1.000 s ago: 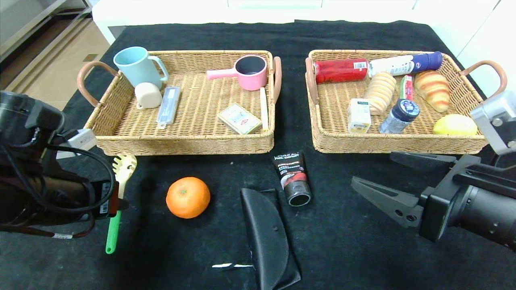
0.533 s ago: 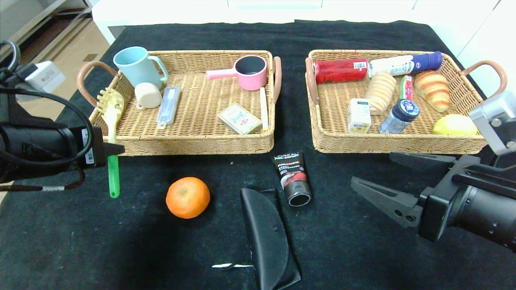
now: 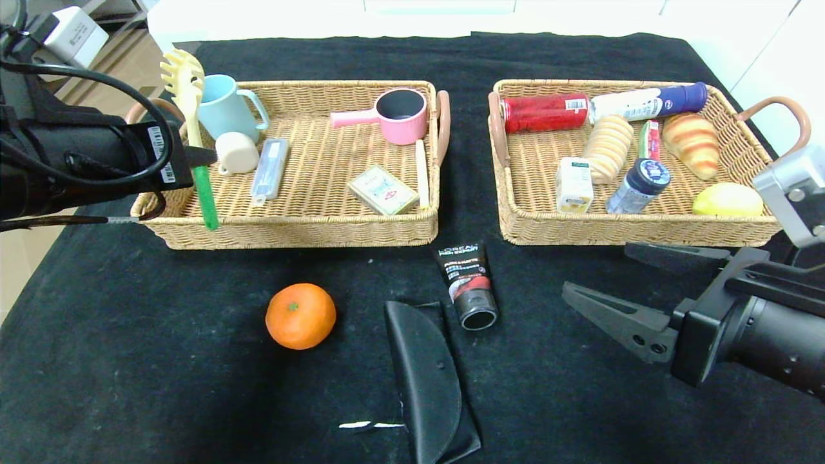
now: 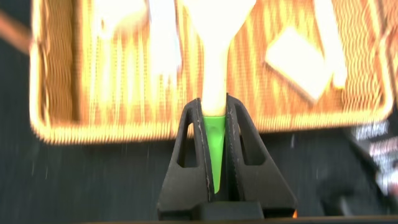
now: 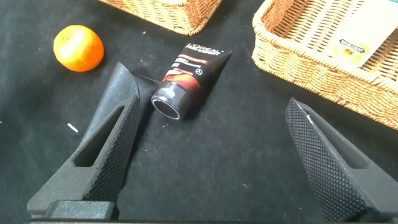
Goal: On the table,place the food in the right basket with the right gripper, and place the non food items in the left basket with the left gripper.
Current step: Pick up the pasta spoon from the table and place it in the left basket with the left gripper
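My left gripper is shut on the pasta fork, held above the left end of the left basket; the yellow head points away and the green handle hangs over the basket's front corner. In the left wrist view the jaws clamp the fork where green meets yellow. My right gripper hovers open over the table in front of the right basket, holding nothing. The orange, black tube and black case lie on the cloth. The juice carton and green-white packet lie in the right basket.
The left basket holds a blue mug, a beige cup, a pink saucepan and a flat box. The right basket also holds a red can, bread, a croissant and a lemon.
My left gripper already held the pasta fork above the cloth at the near left and has carried it up and away, over the left basket's left end. The right arm has not moved.
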You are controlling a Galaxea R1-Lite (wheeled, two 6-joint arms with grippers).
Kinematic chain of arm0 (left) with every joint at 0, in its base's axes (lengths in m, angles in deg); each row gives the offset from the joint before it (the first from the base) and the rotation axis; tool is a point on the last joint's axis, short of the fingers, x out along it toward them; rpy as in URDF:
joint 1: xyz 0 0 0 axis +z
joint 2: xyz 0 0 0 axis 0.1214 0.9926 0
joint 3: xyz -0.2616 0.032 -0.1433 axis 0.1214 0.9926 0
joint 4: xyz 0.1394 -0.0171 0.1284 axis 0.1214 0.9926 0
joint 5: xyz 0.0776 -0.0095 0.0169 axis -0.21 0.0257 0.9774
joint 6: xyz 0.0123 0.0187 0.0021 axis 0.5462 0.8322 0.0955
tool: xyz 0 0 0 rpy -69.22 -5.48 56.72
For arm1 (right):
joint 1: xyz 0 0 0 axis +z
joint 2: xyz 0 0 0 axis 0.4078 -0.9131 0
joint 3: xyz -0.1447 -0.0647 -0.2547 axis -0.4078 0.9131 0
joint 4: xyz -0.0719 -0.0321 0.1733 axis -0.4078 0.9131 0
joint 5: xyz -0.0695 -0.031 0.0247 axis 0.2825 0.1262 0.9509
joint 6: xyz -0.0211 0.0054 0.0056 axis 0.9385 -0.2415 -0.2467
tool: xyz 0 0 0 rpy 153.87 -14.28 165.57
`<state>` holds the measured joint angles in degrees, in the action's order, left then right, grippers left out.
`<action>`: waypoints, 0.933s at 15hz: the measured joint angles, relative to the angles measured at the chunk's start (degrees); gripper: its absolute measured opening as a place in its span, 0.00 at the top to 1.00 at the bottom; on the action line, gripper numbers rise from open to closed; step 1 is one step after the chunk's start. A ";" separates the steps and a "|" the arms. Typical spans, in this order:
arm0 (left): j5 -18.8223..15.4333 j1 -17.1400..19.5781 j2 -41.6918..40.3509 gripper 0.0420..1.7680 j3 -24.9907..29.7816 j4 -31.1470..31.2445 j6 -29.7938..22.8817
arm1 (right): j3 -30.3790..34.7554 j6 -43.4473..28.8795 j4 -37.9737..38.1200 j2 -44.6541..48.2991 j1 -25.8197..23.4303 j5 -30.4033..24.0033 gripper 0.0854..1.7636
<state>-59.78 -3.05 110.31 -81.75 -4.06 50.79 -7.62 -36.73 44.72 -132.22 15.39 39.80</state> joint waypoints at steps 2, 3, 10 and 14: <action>0.11 0.00 2.18 0.89 -1.33 -2.10 0.59 | 0.00 0.00 0.00 -0.02 -0.02 0.00 0.04; 0.13 0.02 3.01 0.89 -2.26 -2.56 0.98 | 0.00 0.00 0.00 -0.02 -0.02 0.02 0.04; -0.61 0.05 10.07 0.89 -9.85 -7.98 1.50 | -0.02 -0.02 0.00 -0.05 -0.02 0.02 0.04; -0.41 -0.01 15.17 0.89 -15.19 -8.09 1.19 | -0.15 0.54 -0.10 0.26 -0.68 0.02 0.04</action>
<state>-60.19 -3.06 125.48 -96.94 -12.15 51.99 -7.77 -36.19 44.62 -131.96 14.71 39.82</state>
